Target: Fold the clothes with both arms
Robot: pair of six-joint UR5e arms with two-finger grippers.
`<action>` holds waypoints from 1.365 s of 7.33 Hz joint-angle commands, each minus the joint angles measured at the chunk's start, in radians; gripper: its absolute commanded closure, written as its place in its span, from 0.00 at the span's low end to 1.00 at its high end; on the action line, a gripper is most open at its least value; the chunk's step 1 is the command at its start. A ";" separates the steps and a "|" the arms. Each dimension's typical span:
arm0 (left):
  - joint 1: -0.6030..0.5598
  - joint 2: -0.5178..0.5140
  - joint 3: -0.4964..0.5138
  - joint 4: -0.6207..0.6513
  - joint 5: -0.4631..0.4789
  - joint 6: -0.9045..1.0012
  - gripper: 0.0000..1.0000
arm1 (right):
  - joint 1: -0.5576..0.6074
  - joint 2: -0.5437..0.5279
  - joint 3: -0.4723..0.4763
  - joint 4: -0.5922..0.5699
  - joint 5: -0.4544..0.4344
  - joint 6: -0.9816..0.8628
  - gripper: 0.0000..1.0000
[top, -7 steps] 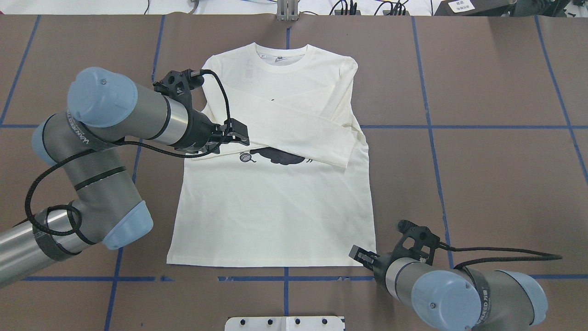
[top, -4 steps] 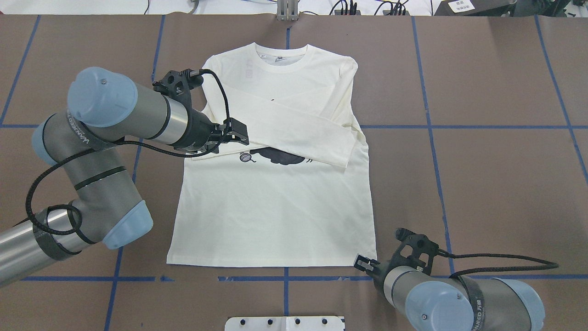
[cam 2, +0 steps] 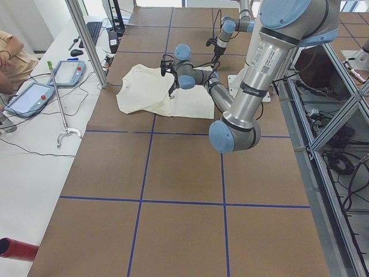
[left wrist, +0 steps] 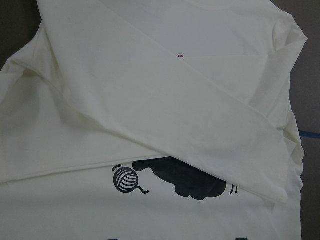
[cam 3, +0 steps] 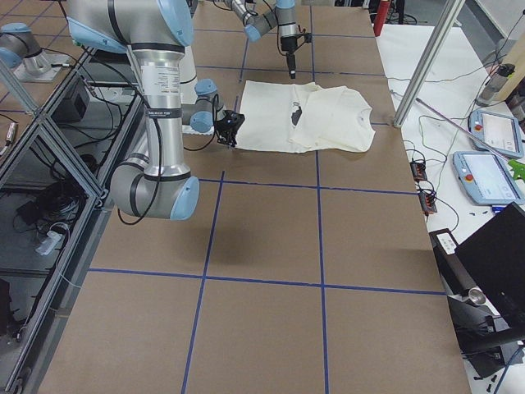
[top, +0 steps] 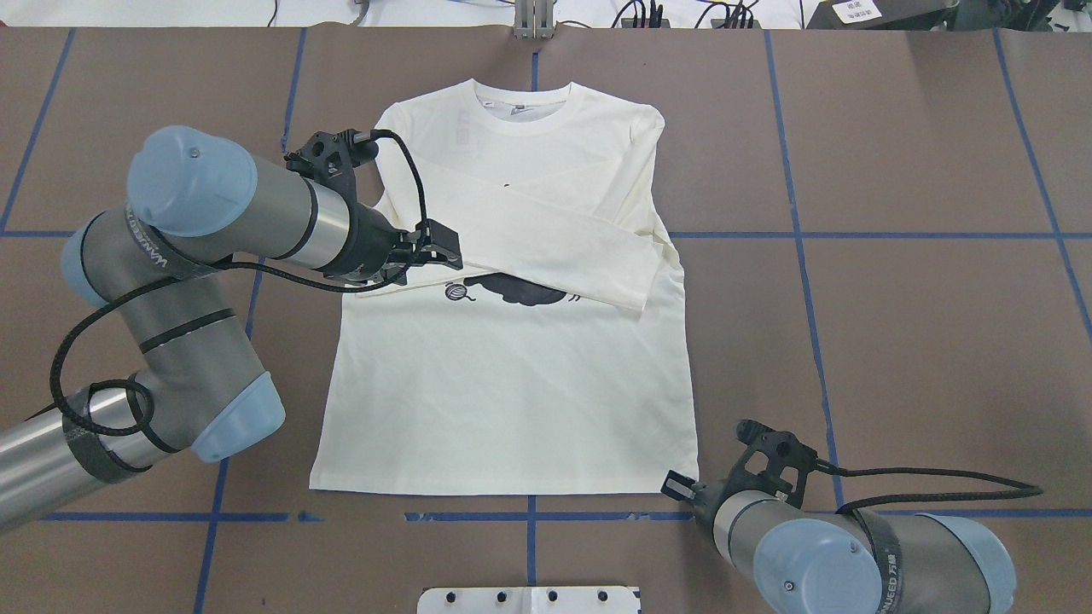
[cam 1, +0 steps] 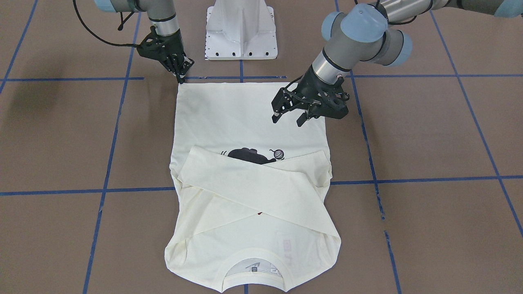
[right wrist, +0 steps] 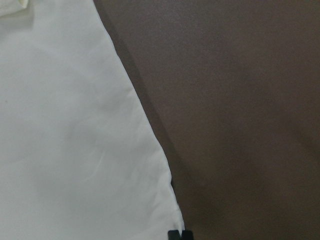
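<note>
— Cream shirt (top: 512, 384): position and condition?
— Flat on the table (top: 896, 341), print (top: 520, 292) up. In the overhead view the collar is at 12 o'clock and the hem at 6. Both sleeves (top: 546, 247) lie crossed over the chest. The cloth has not shifted in the last second.
— What has changed?
— Right gripper (top: 676, 484) only. It has moved a short way toward 5 o'clock and down, to the hem corner (right wrist: 172, 217) on that side. Its tips stand close together; whether cloth lies between them cannot be told.
— Left gripper?
— Left gripper (cam 1: 288, 119) is unchanged. It hangs above the shirt's 9 o'clock side, fingers (cam 1: 277, 118) spread wide, holding nothing.
— Consequence for the fold?
— The sleeve stage looks complete, so the hem-to-collar fold is probably next. One corner is now addressed. The 7 o'clock corner is unattended, so the lift should wait until the left gripper reaches it. A one-sided lift would likely skew the cloth.
</note>
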 commanded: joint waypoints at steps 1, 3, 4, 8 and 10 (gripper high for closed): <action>0.037 0.051 -0.042 0.008 0.082 -0.300 0.18 | 0.004 -0.001 0.043 0.000 -0.001 0.000 1.00; 0.195 0.291 -0.207 0.062 0.232 -0.325 0.22 | 0.004 -0.006 0.064 0.000 0.001 0.000 1.00; 0.220 0.341 -0.256 0.174 0.271 -0.331 0.22 | 0.004 -0.007 0.064 0.000 0.001 -0.001 1.00; 0.295 0.347 -0.272 0.344 0.269 -0.426 0.31 | -0.001 -0.006 0.057 0.000 0.002 -0.001 1.00; 0.358 0.347 -0.242 0.344 0.276 -0.454 0.40 | -0.003 -0.003 0.055 0.000 0.002 -0.001 1.00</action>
